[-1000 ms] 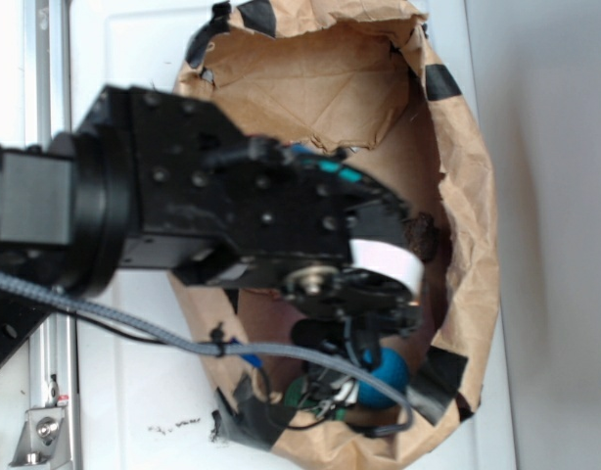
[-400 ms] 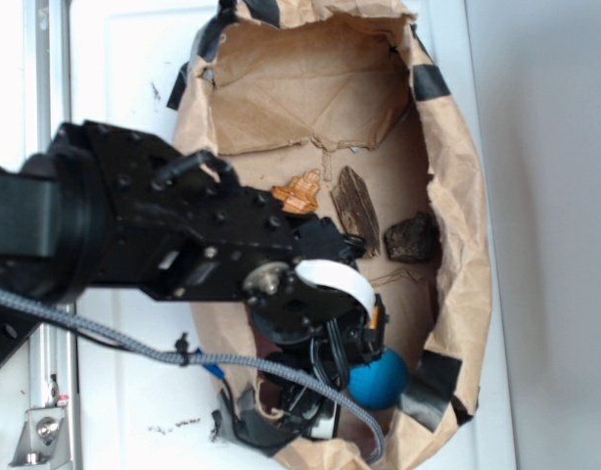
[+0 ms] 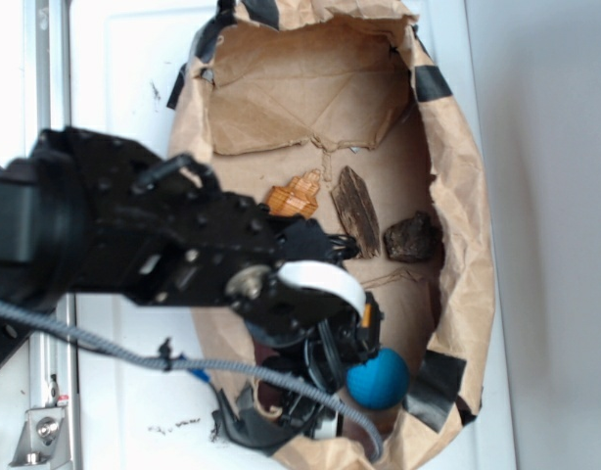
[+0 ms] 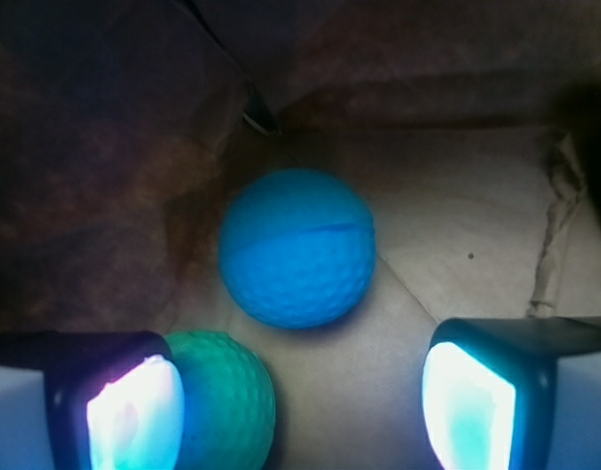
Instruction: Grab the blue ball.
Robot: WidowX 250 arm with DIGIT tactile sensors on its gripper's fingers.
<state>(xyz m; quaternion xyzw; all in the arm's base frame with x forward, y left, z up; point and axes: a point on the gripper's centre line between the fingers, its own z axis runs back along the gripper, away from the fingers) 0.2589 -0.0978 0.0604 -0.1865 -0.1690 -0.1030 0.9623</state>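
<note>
The blue ball, round and dimpled, lies on the paper floor of the brown bag, ahead of my fingertips in the wrist view. My gripper is open, its two lit pads wide apart, with nothing held between them. A green ball of like size rests against the inner side of the left finger. In the exterior view my gripper hangs just left of the blue ball, inside the bag's lower end.
The brown paper bag with black tape patches walls in the space on all sides. Inside lie an orange wood piece, a brown bark strip and a dark bark chunk. A grey cable trails from the arm.
The arm has swung down and left, uncovering the bag's interior and the wood pieces. The gripper end has settled lower beside the blue ball, which has stayed in place.
</note>
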